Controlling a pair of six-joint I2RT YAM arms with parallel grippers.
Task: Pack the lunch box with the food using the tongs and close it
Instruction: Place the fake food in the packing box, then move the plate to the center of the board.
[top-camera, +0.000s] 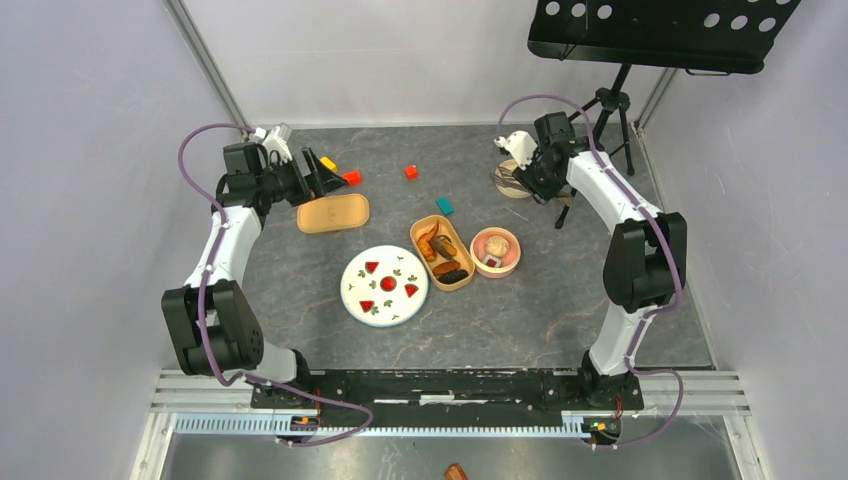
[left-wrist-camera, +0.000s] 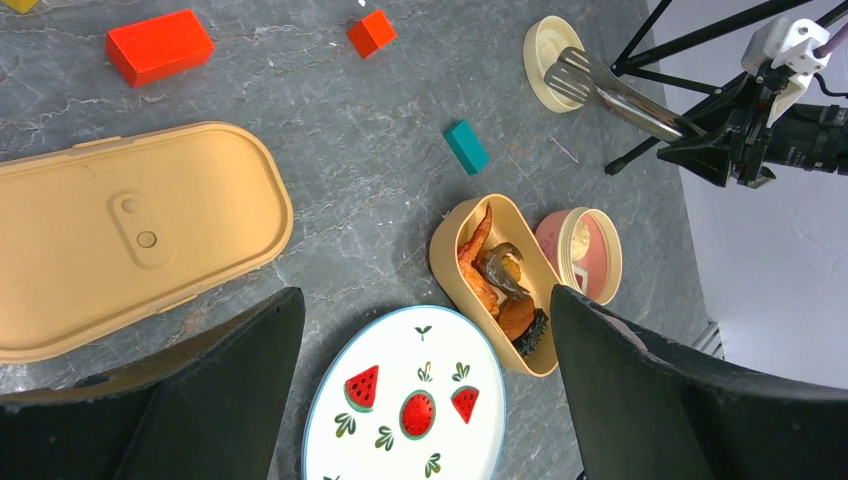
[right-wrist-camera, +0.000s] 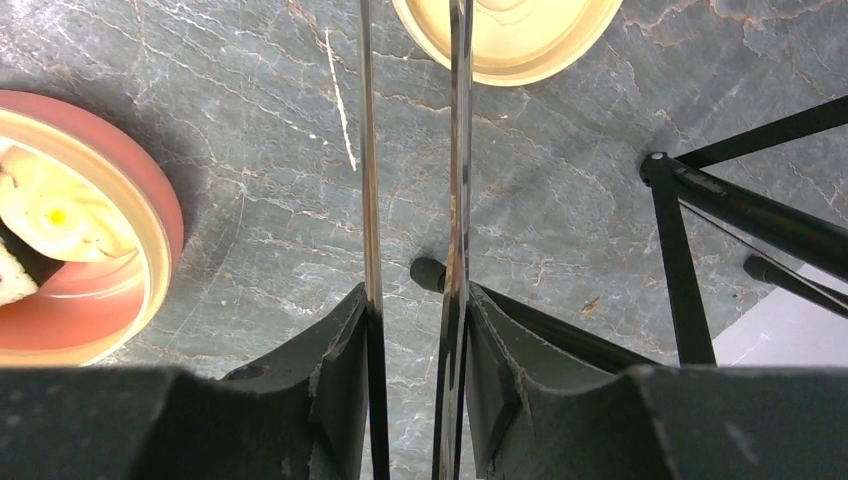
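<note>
I have the tongs pinched between my right gripper's fingers. They run lengthwise straight out ahead of it, tips reaching the small cream dish. My left gripper gapes wide.

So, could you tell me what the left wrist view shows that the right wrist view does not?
Only the left wrist view: the lid, the lunch box with food, the plate and the teal cube. Only the right wrist view: the right gripper with its fingers pressing both arms of the tongs, close up. Both: the tongs, the cream dish, the pink bowl and the tripod legs.
</note>
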